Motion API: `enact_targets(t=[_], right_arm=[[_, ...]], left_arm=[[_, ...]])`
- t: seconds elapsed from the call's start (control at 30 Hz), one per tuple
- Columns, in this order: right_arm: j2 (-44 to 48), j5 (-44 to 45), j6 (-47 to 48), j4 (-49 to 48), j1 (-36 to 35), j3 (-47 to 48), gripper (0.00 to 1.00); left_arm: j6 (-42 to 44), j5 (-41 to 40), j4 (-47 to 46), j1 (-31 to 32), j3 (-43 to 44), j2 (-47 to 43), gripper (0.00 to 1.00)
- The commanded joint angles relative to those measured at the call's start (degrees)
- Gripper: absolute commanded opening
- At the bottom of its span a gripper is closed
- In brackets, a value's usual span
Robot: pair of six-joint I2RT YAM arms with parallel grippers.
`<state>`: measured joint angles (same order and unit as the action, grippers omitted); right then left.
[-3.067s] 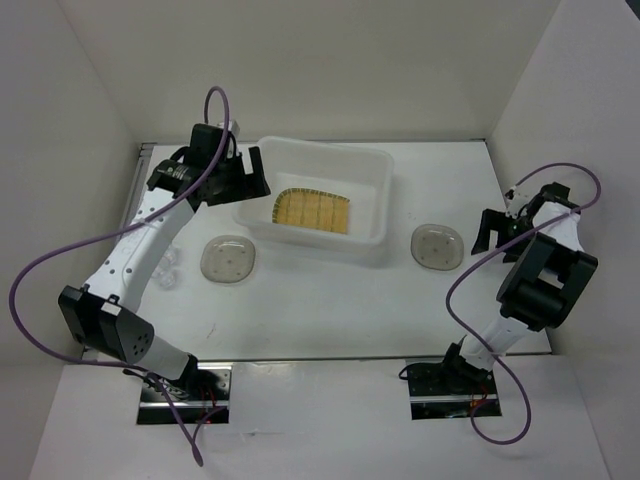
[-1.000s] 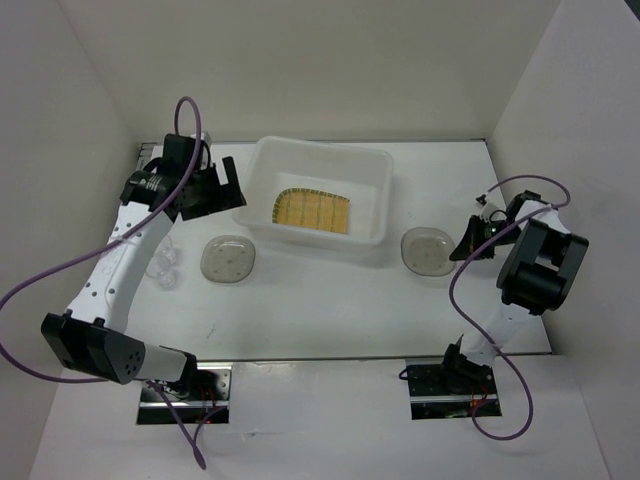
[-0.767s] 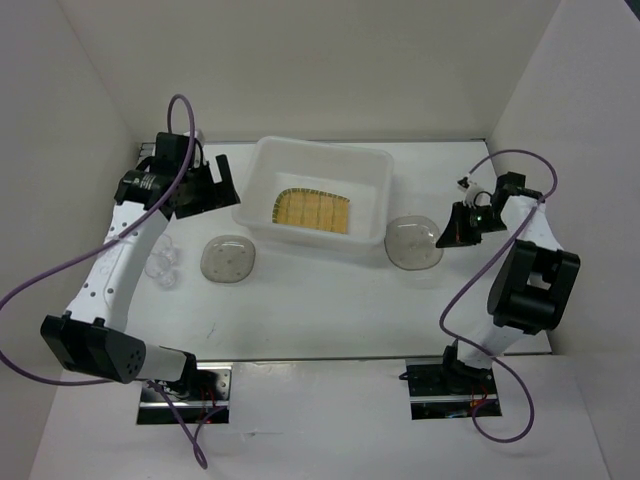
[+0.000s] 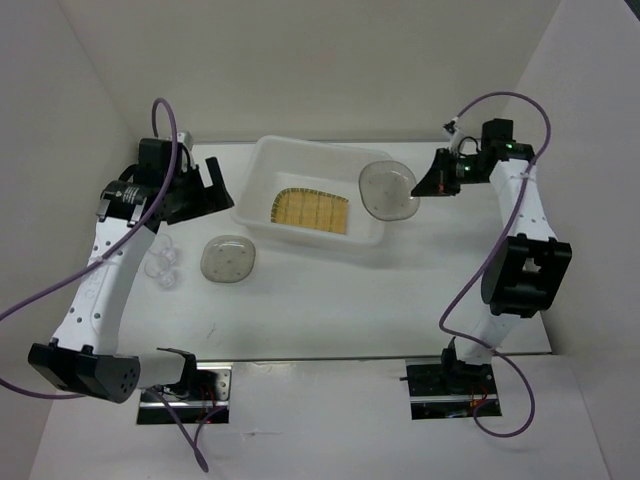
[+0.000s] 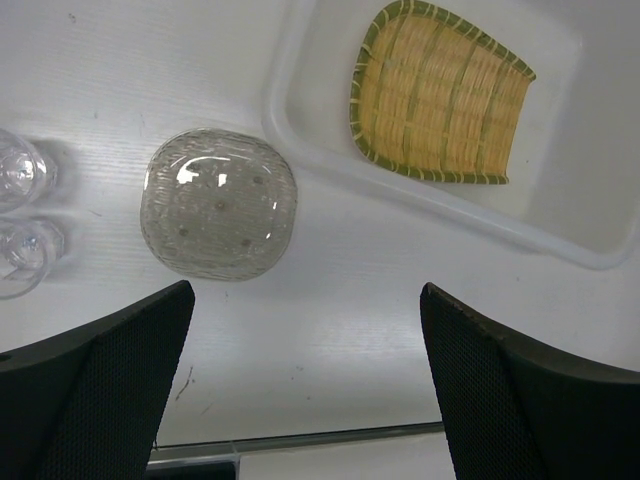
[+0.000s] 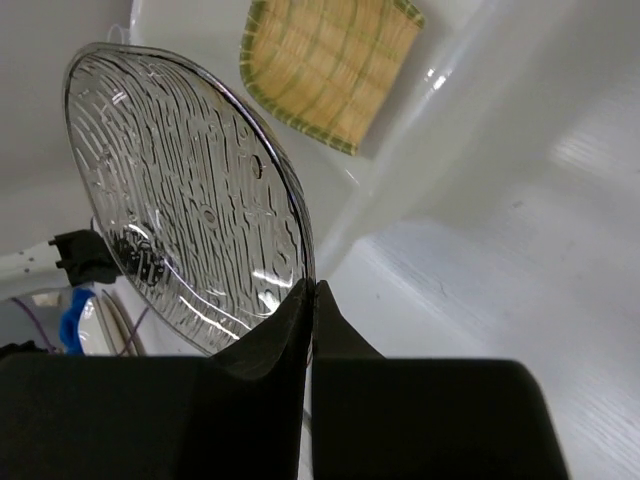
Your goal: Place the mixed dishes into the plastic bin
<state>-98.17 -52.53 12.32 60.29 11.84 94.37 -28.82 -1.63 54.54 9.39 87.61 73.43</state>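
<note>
The translucent white plastic bin (image 4: 378,166) stands at the back middle of the table with the yellow woven fan-shaped plate (image 4: 311,210) lying in it. My right gripper (image 4: 424,185) is shut on the rim of a grey-brown saucer (image 4: 387,188), held tilted over the bin's right end; the wrist view shows the saucer (image 6: 180,190) on edge between the pads. A second saucer (image 4: 228,258) rests on the table left of the bin. Two clear glass cups (image 4: 163,267) stand further left. My left gripper (image 4: 205,190) hangs open above the table, left of the bin, holding nothing.
White walls close in the table on the left, back and right. In the left wrist view the second saucer (image 5: 220,215), the cups (image 5: 22,170) and the bin's corner (image 5: 300,110) lie below the open fingers. Purple cables loop off both arms.
My right gripper has lifted the saucer off the table and swung it up and left to over the bin's right end. The left arm has drifted left, away from the bin.
</note>
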Motion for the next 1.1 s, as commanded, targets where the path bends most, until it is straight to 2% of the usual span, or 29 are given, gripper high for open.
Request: enact_targets(t=[0.0,0.13,0.27,0.43,0.67,0.83,1.07], right_arm=[[-3.1,0.0,-14.8,-12.9,-4.7,2.9,0.01],[-6.3,5.1,-23.2,-20.8,-9.1,8.4,0.01],[-8.3,10.1,-35.2,-31.2,-12.3,9.0,0.01],[-10.7,21.7,-36.9,-31.7,-20.9,9.1,0.01],[-17.6,31.5,-41.6,-34.2,-28.5,9.7,0.01],[-22.4,34.0,-44.1,-35.4,-30.8,9.7,0.01],[-27.1,35.0,-45.9,-37.8,-34.1,8.6,0.01]], left_arm=[[-0.6,-0.4,3.1,-0.3,1.0,-2.9,1.0],[-1.2,-1.6,6.4,-0.3,2.1,-5.3,1.0],[-2.3,-2.2,8.0,-0.3,1.6,-6.7,1.0],[-3.3,-2.2,9.2,-0.3,1.1,-7.2,1.0],[-5.8,-2.7,11.0,-0.3,-0.1,-9.4,1.0],[-6.9,-3.8,13.0,-0.3,-2.0,-11.1,1.0],[-6.9,-3.3,11.2,-0.3,-4.9,-10.0,1.0]])
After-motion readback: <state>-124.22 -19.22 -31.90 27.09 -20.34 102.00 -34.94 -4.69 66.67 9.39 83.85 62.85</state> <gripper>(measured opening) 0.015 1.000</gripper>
